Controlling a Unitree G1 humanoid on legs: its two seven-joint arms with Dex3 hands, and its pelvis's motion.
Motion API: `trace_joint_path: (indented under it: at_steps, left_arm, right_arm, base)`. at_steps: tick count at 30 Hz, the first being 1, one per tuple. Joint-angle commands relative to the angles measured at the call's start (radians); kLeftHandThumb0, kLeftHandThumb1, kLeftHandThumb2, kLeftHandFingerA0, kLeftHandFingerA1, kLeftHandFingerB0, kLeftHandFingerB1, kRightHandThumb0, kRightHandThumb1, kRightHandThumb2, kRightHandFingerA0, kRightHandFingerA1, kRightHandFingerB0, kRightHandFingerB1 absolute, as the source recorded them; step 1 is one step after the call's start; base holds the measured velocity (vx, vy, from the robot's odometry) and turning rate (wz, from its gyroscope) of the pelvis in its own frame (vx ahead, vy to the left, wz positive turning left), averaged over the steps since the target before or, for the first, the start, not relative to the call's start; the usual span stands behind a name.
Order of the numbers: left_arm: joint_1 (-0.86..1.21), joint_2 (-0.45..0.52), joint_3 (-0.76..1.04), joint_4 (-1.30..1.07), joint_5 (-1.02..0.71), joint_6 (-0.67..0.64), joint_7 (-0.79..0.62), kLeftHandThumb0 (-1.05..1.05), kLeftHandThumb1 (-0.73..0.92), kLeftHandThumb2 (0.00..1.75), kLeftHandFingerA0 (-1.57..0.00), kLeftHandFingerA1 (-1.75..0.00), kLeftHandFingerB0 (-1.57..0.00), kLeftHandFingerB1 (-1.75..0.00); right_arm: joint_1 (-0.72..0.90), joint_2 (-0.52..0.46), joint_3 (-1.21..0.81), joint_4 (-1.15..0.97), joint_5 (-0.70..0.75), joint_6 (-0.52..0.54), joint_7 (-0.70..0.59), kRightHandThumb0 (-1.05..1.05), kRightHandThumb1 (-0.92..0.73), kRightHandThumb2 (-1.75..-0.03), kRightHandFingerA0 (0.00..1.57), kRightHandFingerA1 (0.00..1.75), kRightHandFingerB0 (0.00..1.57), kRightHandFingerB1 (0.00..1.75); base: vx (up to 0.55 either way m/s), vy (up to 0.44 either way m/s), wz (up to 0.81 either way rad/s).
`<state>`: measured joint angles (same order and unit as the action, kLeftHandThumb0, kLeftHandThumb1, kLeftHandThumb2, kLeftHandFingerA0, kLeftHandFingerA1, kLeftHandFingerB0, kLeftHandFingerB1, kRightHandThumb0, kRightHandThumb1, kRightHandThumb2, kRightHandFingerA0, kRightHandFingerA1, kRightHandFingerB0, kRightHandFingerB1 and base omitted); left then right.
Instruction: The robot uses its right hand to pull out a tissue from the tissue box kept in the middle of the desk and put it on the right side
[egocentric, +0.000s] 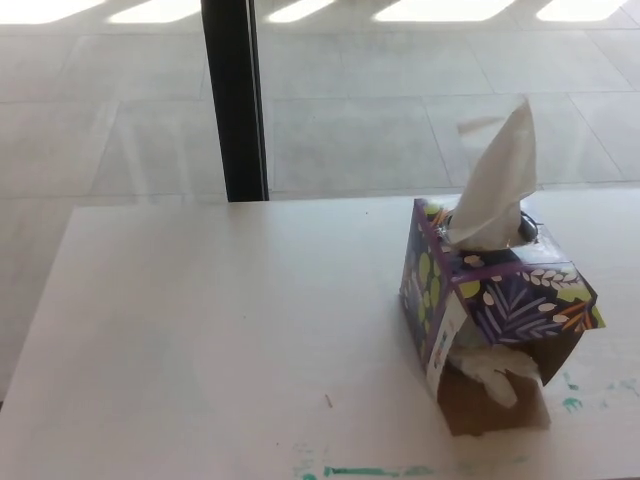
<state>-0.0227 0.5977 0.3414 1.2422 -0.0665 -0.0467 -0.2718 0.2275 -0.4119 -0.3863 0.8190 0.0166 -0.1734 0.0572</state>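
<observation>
Tissue box (495, 310) sits right of centre on the white desk (200, 330), one corner turned toward us, its near side flap torn open with crumpled paper showing in the gap. A tissue (497, 185) stands tall out of the top slot, pulled to a peak; we judge this leaves a clear tip for a pinch from above. Neither of our hands is in view, so we cannot report on the fingers, and no tissue lies to the right yet. Green marks (370, 470) stain the desk's near edge, and a small speck (328, 401) lies mid-surface. Beyond the desk we note a pale tiled floor (400, 130), sunlit at the far edge, and a black upright post (236, 100).
</observation>
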Motion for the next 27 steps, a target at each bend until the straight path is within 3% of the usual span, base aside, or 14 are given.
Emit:
trace_joint_path:
  at_steps: [1, 5, 6, 7, 9, 10, 11, 12, 17, 18, 19, 20, 21, 27]
  left_arm:
    - [-0.005, 0.017, 0.014, 0.017, -0.026, -0.015, -0.043, -1.05, 0.88, 0.92, -0.73, -1.19, -0.48, -1.01]
    - [-0.004, 0.018, 0.012, 0.02, -0.022, -0.016, -0.044, -1.05, 0.91, 0.9, -0.74, -1.19, -0.48, -0.99]
    - [-0.001, 0.018, 0.01, 0.019, -0.019, -0.02, -0.043, -1.05, 0.9, 0.91, -0.73, -1.2, -0.48, -1.01]
    - [0.001, 0.018, 0.011, 0.021, -0.021, -0.02, -0.045, -1.05, 0.9, 0.92, -0.76, -1.22, -0.51, -1.02]
    - [-0.001, 0.017, 0.014, 0.025, -0.023, -0.02, -0.045, -1.05, 0.9, 0.92, -0.76, -1.22, -0.51, -1.02]
    - [0.0, 0.017, 0.013, 0.024, -0.024, -0.02, -0.052, -1.05, 0.9, 0.93, -0.74, -1.22, -0.51, -1.03]
    - [0.0, 0.018, 0.013, 0.024, -0.024, -0.02, -0.053, -1.05, 0.9, 0.93, -0.74, -1.22, -0.51, -1.03]
    - [0.002, 0.016, 0.011, 0.025, -0.022, -0.017, -0.039, -1.05, 0.91, 0.91, -0.73, -1.2, -0.49, -1.01]
    - [0.008, 0.018, 0.01, 0.025, -0.025, -0.019, -0.045, -1.05, 0.92, 0.9, -0.73, -1.21, -0.47, -1.0]
    - [0.009, 0.019, 0.007, 0.024, -0.023, -0.022, -0.047, -1.05, 0.91, 0.91, -0.75, -1.21, -0.48, -1.01]
    - [0.016, 0.018, 0.006, 0.019, -0.023, -0.024, -0.047, -1.05, 0.9, 0.92, -0.74, -1.22, -0.47, -1.04]
    - [0.015, 0.016, 0.012, 0.018, -0.03, -0.017, -0.044, -1.05, 0.91, 0.9, -0.76, -1.21, -0.5, -1.02]
    - [0.013, 0.016, 0.016, 0.02, -0.034, -0.011, -0.043, -1.05, 0.91, 0.9, -0.76, -1.22, -0.49, -1.02]
    - [0.012, 0.016, 0.014, 0.025, -0.032, -0.01, -0.039, -1.05, 0.92, 0.89, -0.74, -1.18, -0.51, -1.0]
  right_arm:
    - [-0.047, -0.053, -0.101, -0.024, 0.134, 0.036, 0.069, -0.73, -0.65, -0.6, 0.6, 1.06, 0.32, 0.64]
    - [-0.126, -0.098, -0.144, -0.078, 0.149, 0.083, 0.06, -0.79, -0.67, -0.59, 0.45, 0.77, 0.31, 0.62]
    - [-0.151, -0.116, -0.149, -0.163, 0.137, 0.104, 0.031, -0.78, -0.68, -0.61, 0.6, 0.97, 0.3, 0.61]
    - [-0.203, -0.136, -0.166, -0.214, 0.161, 0.149, 0.028, -0.66, -0.5, -0.95, 0.68, 1.04, 0.22, 0.56]
    - [-0.256, -0.148, -0.191, -0.26, 0.191, 0.197, 0.033, -0.66, -0.5, -0.95, 0.68, 1.04, 0.22, 0.56]
    - [-0.294, -0.166, -0.19, -0.3, 0.19, 0.239, 0.028, -0.7, -0.69, -0.61, 0.56, 1.01, 0.3, 0.45]
    - [-0.298, -0.166, -0.192, -0.31, 0.189, 0.251, 0.028, -0.7, -0.69, -0.61, 0.56, 1.01, 0.3, 0.45]
    - [-0.466, -0.22, -0.144, -0.456, 0.14, 0.319, -0.023, -0.64, -0.7, -0.61, 0.47, 0.74, 0.28, 0.38]
    - [-0.636, -0.271, -0.071, -0.555, 0.066, 0.4, -0.021, -0.53, -0.72, -0.63, 0.31, 0.5, 0.16, 0.28]
    - [-0.71, -0.287, -0.02, -0.549, 0.006, 0.35, -0.025, -0.52, -0.69, -0.6, 0.35, 0.58, 0.23, 0.31]
    - [-0.789, -0.304, 0.034, -0.531, -0.04, 0.307, -0.007, -0.56, -0.54, -0.85, 0.34, 0.64, 0.14, 0.44]
    - [-0.837, -0.307, 0.065, -0.526, -0.06, 0.301, -0.003, -0.55, -0.67, -0.6, 0.32, 0.6, 0.21, 0.31]
    - [-0.87, -0.307, 0.089, -0.523, -0.083, 0.297, -0.004, -0.6, -0.51, -0.84, 0.28, 0.58, 0.14, 0.43]
    - [-1.017, -0.317, 0.261, -0.517, -0.182, 0.247, 0.083, -0.62, -0.49, -0.83, 0.2, 0.54, 0.11, 0.41]
  base:
    - [0.0, 0.0, 0.0]
    - [0.0, 0.0, 0.0]
    - [0.0, 0.0, 0.0]
    - [0.0, 0.0, 0.0]
    - [0.0, 0.0, 0.0]
    - [0.0, 0.0, 0.0]
    - [0.0, 0.0, 0.0]
    - [-0.01, -0.006, 0.06]
    - [0.0, 0.0, 0.0]
    - [0.0, 0.0, 0.0]
    - [0.0, 0.0, 0.0]
    - [0.0, 0.0, 0.0]
    - [0.0, 0.0, 0.0]
    - [0.0, 0.0, 0.0]
